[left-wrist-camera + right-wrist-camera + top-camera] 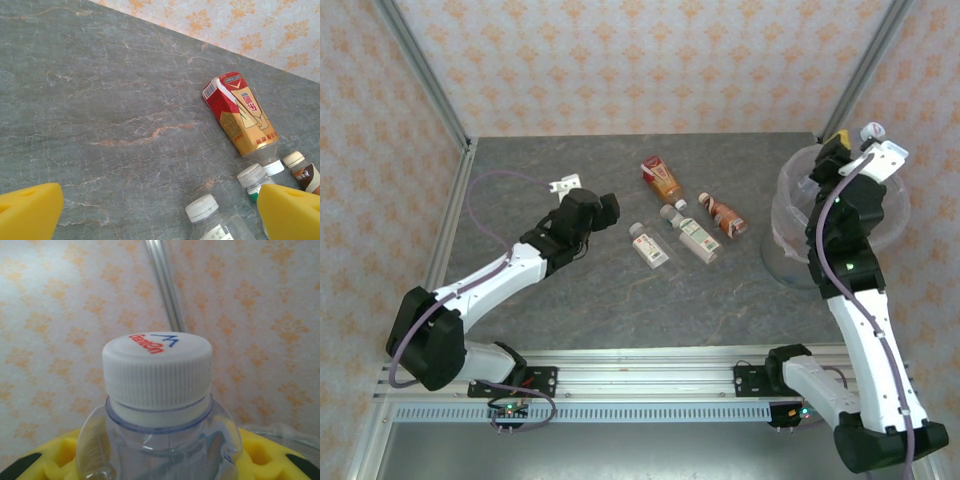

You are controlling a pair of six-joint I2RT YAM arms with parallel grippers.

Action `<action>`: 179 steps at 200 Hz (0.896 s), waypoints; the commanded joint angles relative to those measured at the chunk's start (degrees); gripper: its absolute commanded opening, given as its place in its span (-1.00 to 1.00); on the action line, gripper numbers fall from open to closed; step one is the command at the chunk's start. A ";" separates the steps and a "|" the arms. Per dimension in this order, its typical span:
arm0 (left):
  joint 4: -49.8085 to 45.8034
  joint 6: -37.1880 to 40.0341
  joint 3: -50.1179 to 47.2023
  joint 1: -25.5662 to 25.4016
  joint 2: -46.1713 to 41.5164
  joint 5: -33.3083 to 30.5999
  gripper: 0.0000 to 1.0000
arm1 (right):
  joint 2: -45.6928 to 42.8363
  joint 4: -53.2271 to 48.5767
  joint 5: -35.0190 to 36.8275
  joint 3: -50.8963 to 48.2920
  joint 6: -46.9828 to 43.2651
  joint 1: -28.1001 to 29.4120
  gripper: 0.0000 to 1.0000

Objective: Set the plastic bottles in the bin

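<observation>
Four plastic bottles lie mid-table: a red-orange labelled one (662, 180) (242, 117), a brown one (725, 215) (302, 171), a white-green one (695, 238) (252, 176) and a clear white-capped one (650, 247) (202, 207). My left gripper (595, 210) (160, 220) hovers open just left of them, with nothing between its yellow fingers (30, 212). My right gripper (832, 150) (160, 460) is shut on a clear bottle with a white cap (157, 370), held over the whitish bin (785, 215) at the right. Its body is hidden below the frame.
Patterned walls and metal corner posts (420, 80) enclose the grey stone table (600, 290). A small white bracket is mounted on the left gripper. The left arm's purple cable (490, 180) loops over the table's left side.
</observation>
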 commanded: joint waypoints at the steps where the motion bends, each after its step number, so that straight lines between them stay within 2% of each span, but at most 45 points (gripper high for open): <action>1: -2.47 -1.60 2.47 0.60 0.70 0.17 1.00 | 2.20 -4.30 -2.79 1.88 2.78 -4.70 -0.39; 24: -2.86 -1.88 2.49 0.60 0.93 0.55 1.00 | 2.93 -5.38 -4.68 1.82 3.49 -9.95 -0.38; 73: -2.94 -1.25 2.43 0.60 1.80 1.00 1.00 | 5.12 -14.92 -6.99 1.03 3.32 -19.46 -0.36; 111: -3.60 -0.12 4.27 0.60 4.05 3.20 1.00 | 8.34 -15.15 1.28 -0.53 -1.35 -20.16 -0.37; 142: -3.94 -0.06 4.99 0.60 5.09 3.67 1.00 | 10.53 -14.98 3.88 -3.65 -3.10 -20.17 -0.30; 155: -3.75 -0.36 4.97 0.60 5.11 3.77 1.00 | 10.95 -14.54 5.06 -5.21 -3.63 -20.14 -0.22; 179: -3.97 -0.72 5.11 0.60 5.19 4.09 1.00 | 11.72 -16.06 5.42 -6.43 -3.08 -20.15 0.07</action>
